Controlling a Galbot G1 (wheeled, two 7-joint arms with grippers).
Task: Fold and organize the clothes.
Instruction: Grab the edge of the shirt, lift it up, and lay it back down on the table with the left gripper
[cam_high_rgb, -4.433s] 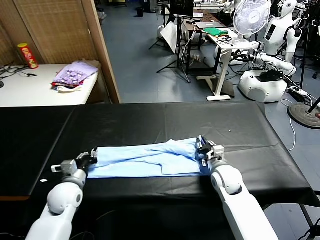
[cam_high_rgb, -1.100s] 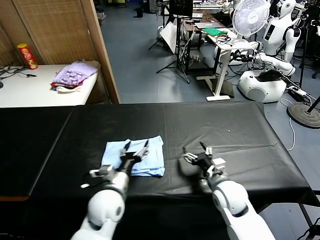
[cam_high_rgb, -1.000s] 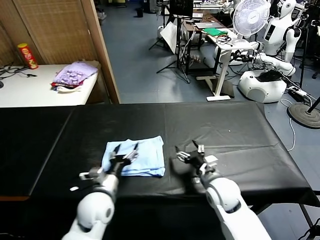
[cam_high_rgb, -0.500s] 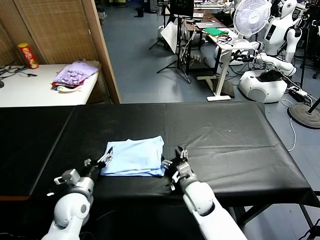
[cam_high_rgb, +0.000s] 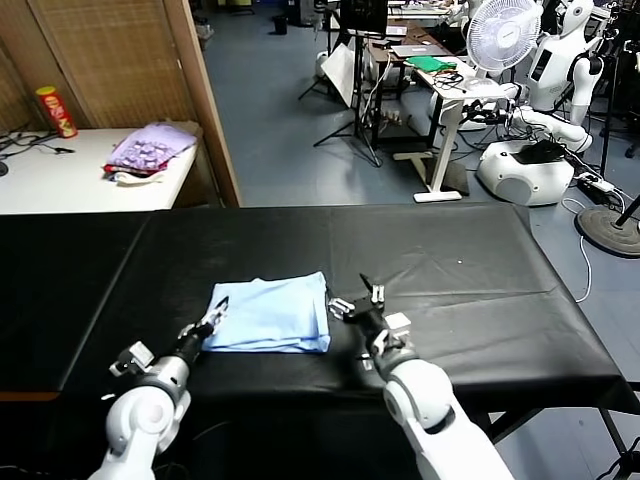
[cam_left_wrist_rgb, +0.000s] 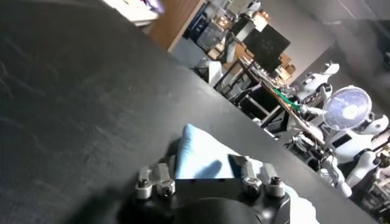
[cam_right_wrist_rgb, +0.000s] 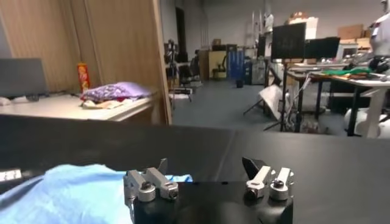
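The pale blue T-shirt (cam_high_rgb: 268, 313) lies folded into a flat rectangle on the black table (cam_high_rgb: 450, 260), near its front edge. My left gripper (cam_high_rgb: 212, 315) is low at the shirt's front left corner. In the left wrist view the left gripper (cam_left_wrist_rgb: 205, 161) has its jaws apart on either side of that corner of the shirt (cam_left_wrist_rgb: 198, 146), not pinching it. My right gripper (cam_high_rgb: 354, 298) hovers open just off the shirt's right edge. In the right wrist view the right gripper (cam_right_wrist_rgb: 207, 167) holds nothing, and the shirt (cam_right_wrist_rgb: 67, 192) lies to one side.
A purple pile of garments (cam_high_rgb: 150, 148) and a red can (cam_high_rgb: 55, 110) sit on a white table at the back left, in front of a wooden partition (cam_high_rgb: 205, 100). A fan (cam_high_rgb: 503, 35) and other robots (cam_high_rgb: 545, 110) stand beyond the table at the right.
The shirt, spread long earlier, is now a folded rectangle. My left gripper moved off it to its front left corner and opened its jaws. My right gripper drew in to the right edge.
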